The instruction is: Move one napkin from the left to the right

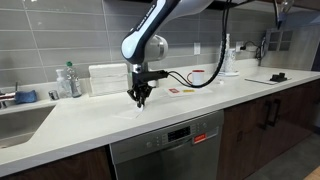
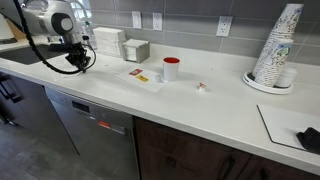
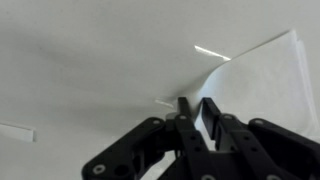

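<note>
The napkin (image 3: 262, 85) is a thin white sheet on the pale countertop; in the wrist view it fills the right side and its edge curls up into the jaws. My gripper (image 3: 192, 108) has its fingers almost together, pinched on that edge. In both exterior views the gripper (image 1: 140, 96) (image 2: 78, 60) hangs low over the counter in front of the white stack of paper towels, and in the first the napkin can just be made out against the counter.
A big stack of white folded paper towels stands by the wall behind the gripper. A bottle (image 1: 68, 80) and sink (image 1: 20, 122) lie beyond. A flat red-and-white item (image 2: 140, 76), red-lined cup (image 2: 171, 68) and cup stack (image 2: 278, 45) sit further along.
</note>
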{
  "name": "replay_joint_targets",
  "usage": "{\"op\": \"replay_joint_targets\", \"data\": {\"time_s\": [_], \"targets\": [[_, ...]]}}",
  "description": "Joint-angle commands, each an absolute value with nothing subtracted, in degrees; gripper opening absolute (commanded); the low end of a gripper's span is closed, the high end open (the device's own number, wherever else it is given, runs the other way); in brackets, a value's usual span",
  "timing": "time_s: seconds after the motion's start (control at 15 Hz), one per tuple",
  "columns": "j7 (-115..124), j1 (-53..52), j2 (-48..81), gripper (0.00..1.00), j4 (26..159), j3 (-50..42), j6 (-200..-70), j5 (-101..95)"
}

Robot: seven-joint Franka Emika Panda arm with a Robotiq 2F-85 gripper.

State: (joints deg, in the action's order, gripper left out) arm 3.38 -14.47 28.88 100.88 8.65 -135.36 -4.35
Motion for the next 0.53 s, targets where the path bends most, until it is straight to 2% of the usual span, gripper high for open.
{"op": "replay_joint_targets", "data": {"time_s": [0.0, 0.47], "targets": [[3.32, -15.37, 28.38, 0.0, 99.63, 8.29, -131.79, -5.38], [4.55, -15.9, 22.59, 0.0, 101.6, 8.77, -130.6, -5.05]]}}
